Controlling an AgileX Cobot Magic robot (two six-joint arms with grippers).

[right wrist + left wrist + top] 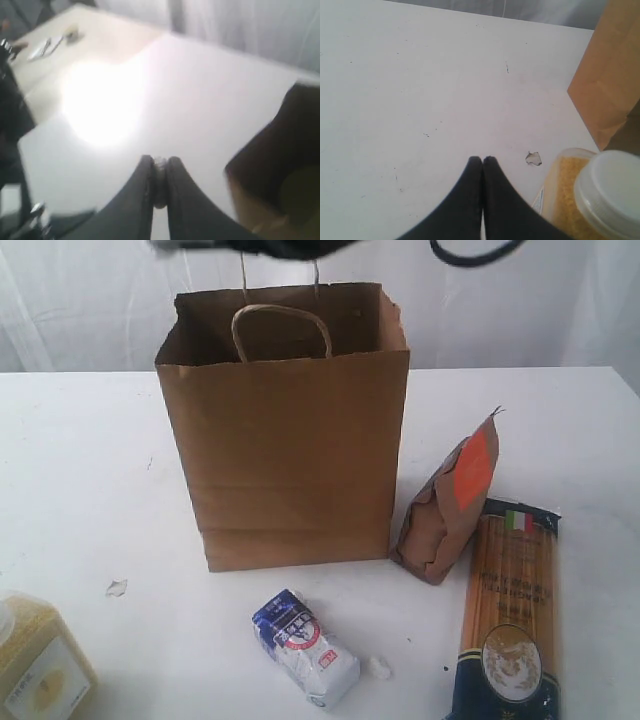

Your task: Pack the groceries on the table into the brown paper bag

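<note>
yellow-grain container (40, 665) near white crumb (116, 588)

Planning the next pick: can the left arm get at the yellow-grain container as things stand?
Probably yes: the yellow-grain container sits just beside the shut left fingers, nothing but a crumb between; they must open first.

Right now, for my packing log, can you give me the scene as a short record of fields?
bag: brown paper bag, upright, open
inside bag: cannot tell
outside bag: blue-white pouch lying, brown pouch standing tilted, spaghetti pack lying, yellow-grain container
left gripper: shut, empty, over the table
right gripper: closed on something small
</note>
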